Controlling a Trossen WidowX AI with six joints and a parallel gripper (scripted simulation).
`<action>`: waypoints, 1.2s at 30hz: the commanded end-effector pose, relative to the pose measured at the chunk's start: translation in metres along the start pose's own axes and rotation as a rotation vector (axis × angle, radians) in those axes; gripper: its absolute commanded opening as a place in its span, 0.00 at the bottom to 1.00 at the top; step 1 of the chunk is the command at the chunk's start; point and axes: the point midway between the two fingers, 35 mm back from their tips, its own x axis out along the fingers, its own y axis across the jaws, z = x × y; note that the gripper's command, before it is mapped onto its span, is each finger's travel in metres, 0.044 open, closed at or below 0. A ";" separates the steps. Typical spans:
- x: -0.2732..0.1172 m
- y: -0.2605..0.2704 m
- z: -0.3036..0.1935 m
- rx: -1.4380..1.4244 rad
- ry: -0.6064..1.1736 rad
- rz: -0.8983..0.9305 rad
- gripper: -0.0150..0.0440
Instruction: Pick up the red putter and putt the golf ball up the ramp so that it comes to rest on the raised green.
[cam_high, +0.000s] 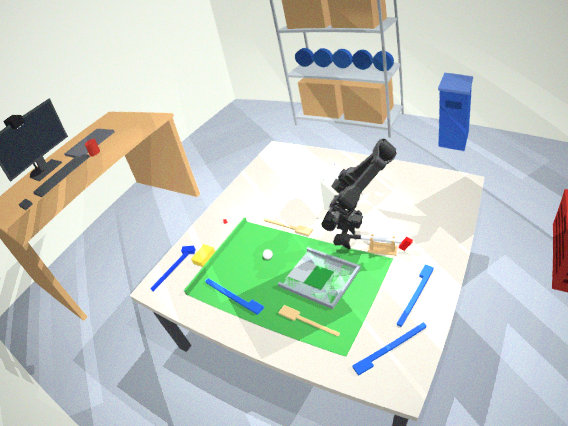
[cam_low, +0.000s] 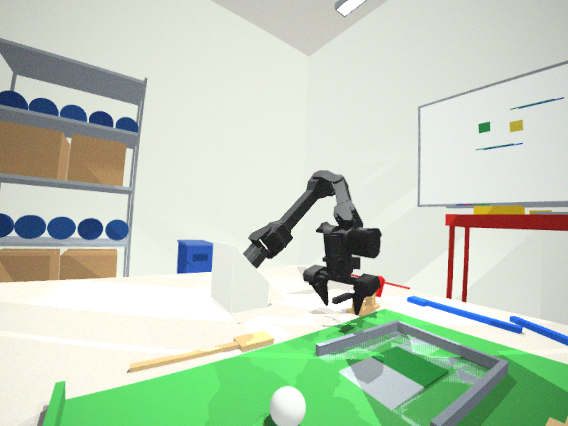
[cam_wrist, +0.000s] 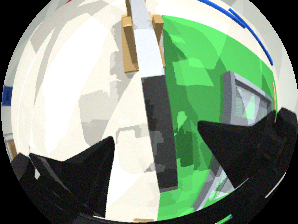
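The putter — likely stiff, light — is being straddled at its dark grip by the gripper, fingers spread, nothing grasped.

The putter's grip is partly hidden under the gripper. The red cabinet is cut off at the right edge.

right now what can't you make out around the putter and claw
- Grip end of the putter: top view, the claw covers it.
- Whether the fingers touch the shaft: wrist view, fisheye blur; the claw is open.
- Putter head: exterior view, mostly behind the claw and stand.
- Ramp slope: top view, too small.
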 end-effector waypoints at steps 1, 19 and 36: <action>0.000 0.000 0.000 -0.001 0.000 0.000 0.82; -0.001 0.000 0.000 -0.001 0.001 0.000 0.25; -0.070 -0.004 0.014 0.001 0.016 0.002 0.25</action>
